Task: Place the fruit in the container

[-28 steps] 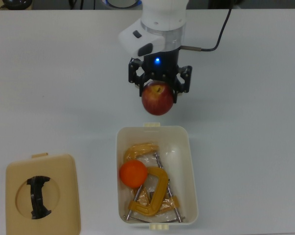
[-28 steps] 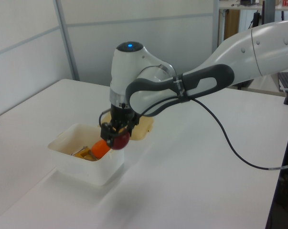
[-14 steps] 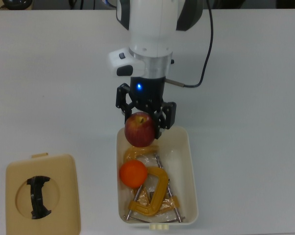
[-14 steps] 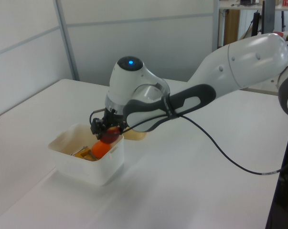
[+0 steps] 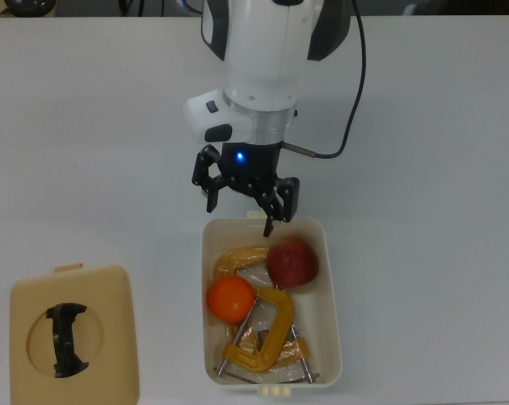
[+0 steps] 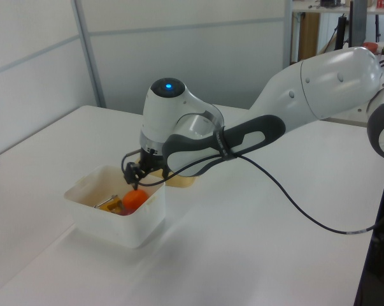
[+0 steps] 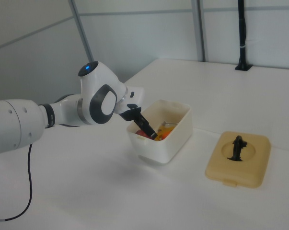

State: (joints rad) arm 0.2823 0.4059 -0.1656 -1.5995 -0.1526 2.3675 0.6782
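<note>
Top view: gripper [image 5: 240,207] hangs with fingers spread and nothing between them, over the bin's [image 5: 332,297] far short rim; apple [image 5: 292,262] lies inside the bin at its upper-right corner in the top view, touching a yellow C-clamp [image 5: 263,333]; orange [image 5: 230,299] sits against the bin's left wall in the top view, just beside the apple, on the clamps; a second clamp [image 5: 235,258] shows above the orange; the bin's floor is mostly covered, with a bare patch along the right wall; bin stands near the table's [image 5: 431,169] bottom edge in the top view; tan lid [image 5: 102,346] with black handle [image 5: 66,338] lies at the bottom-left corner, well apart from the bin; wide bare table on both sides of the arm.

Left view: gripper [image 6: 135,175] above the bin's [image 6: 106,220] back rim, orange [image 6: 135,199] visible over the wall; apple hidden; open table in front and to the left view's right.

Right view: black fingers [image 7: 147,128] reach down over the bin's [image 7: 170,141] near rim; red and orange show inside; lid [image 7: 237,160] on the right view's right, apart from the bin.
</note>
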